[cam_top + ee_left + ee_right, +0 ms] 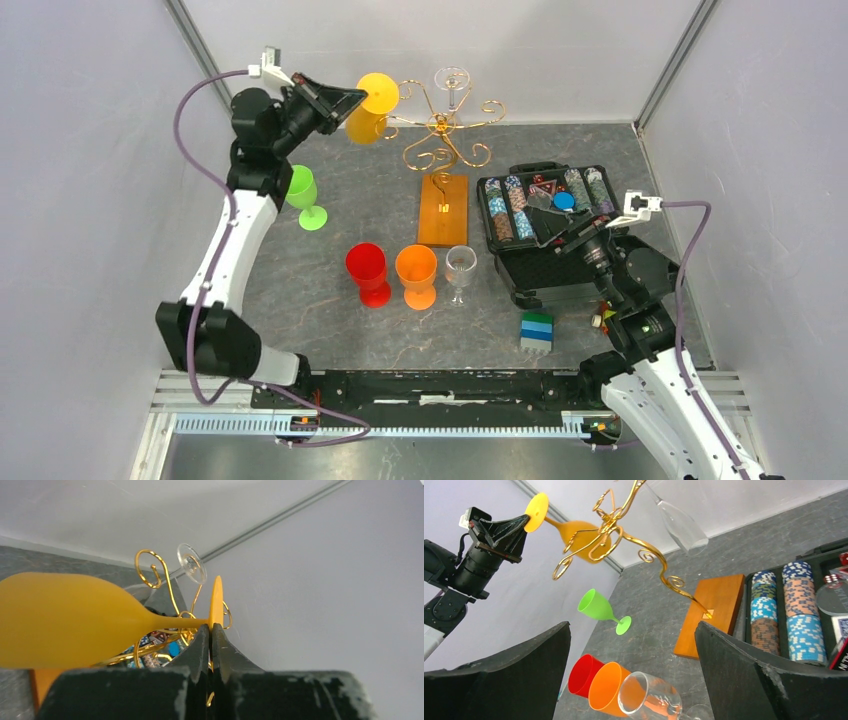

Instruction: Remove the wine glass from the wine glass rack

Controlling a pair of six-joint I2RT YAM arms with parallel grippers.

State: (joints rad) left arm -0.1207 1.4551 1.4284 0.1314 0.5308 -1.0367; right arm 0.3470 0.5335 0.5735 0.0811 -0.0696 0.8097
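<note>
The gold wire wine glass rack (440, 125) stands on its orange-brown wooden base (443, 208) at the back middle. A yellow wine glass (368, 110) hangs upside down at the rack's left arm. I cannot tell whether it still rests in the curl. My left gripper (342, 100) is shut on the edge of the glass's round foot (216, 602); the bowl (65, 620) points down. A clear wine glass (452, 85) hangs on the rack's far arm. My right gripper (565, 235) is open and empty over the chip case; its view shows the rack (624, 530) and yellow glass (581, 537).
A green glass (303, 190) stands at the left. Red (367, 270), orange (416, 272) and clear (460, 268) glasses stand in a row in front of the rack's base. An open black poker chip case (545, 215) is on the right, with a blue-green block (537, 332) near it.
</note>
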